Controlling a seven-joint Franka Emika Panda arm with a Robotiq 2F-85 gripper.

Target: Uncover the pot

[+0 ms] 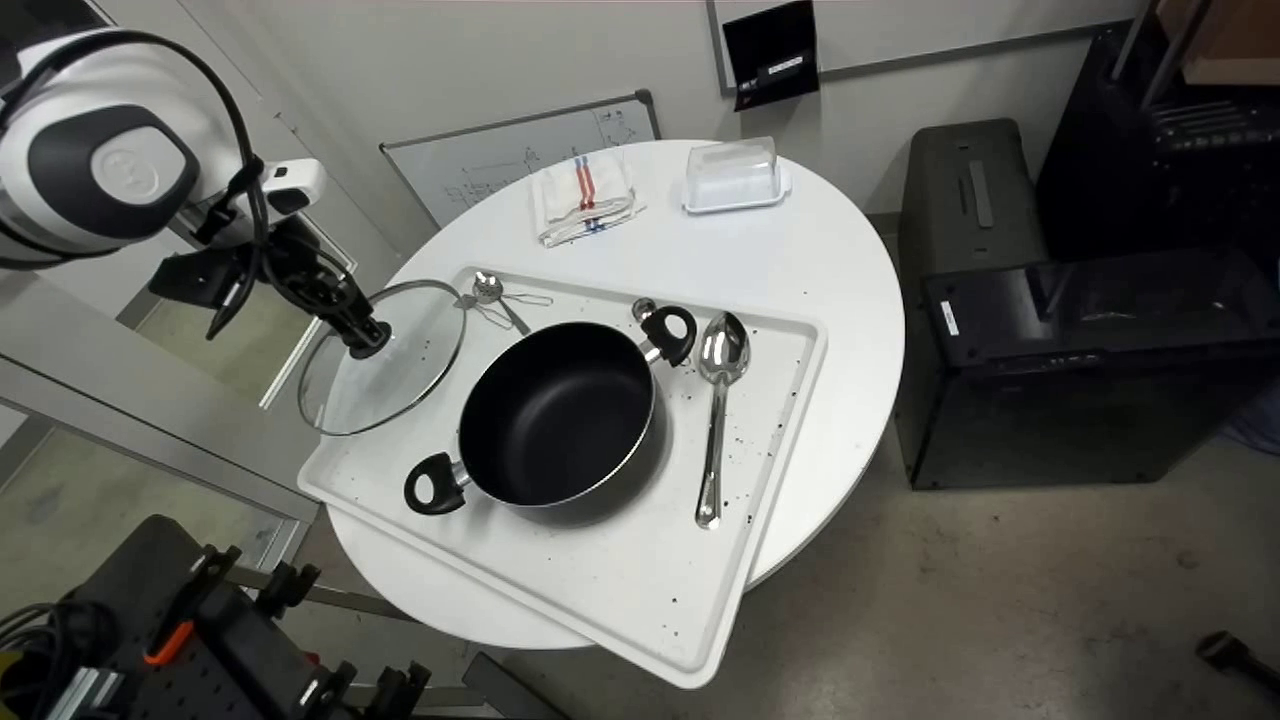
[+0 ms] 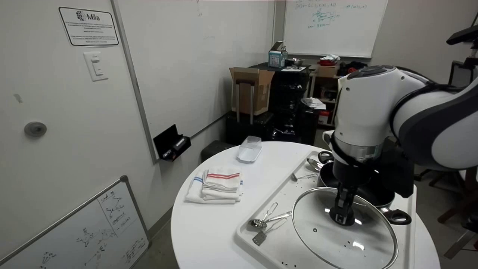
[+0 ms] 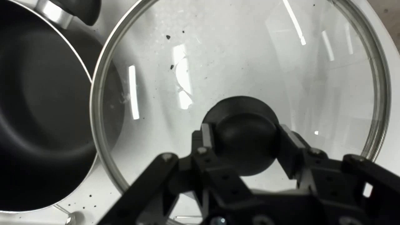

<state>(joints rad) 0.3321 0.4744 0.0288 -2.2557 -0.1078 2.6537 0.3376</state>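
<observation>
In an exterior view: pot (image 1: 560, 415) uncovered, on tray (image 1: 620, 590), well in from counter (image 1: 865, 330) edges; lid (image 1: 412, 368) alongside, twd. L. edge. In an exterior view: folded towels (image 2: 223, 186) nr. counter's L. edge. Wrist view: fingers (image 3: 289, 153) clamped on lid's knob (image 3: 245, 142), pot adj.

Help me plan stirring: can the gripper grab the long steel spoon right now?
No: the gripper holds the glass lid by its knob, and the pot stands between lid and spoon.

The round, two-handled black pot (image 1: 558, 412) stands upright, uncovered, on the white tray (image 1: 622, 585).
</observation>
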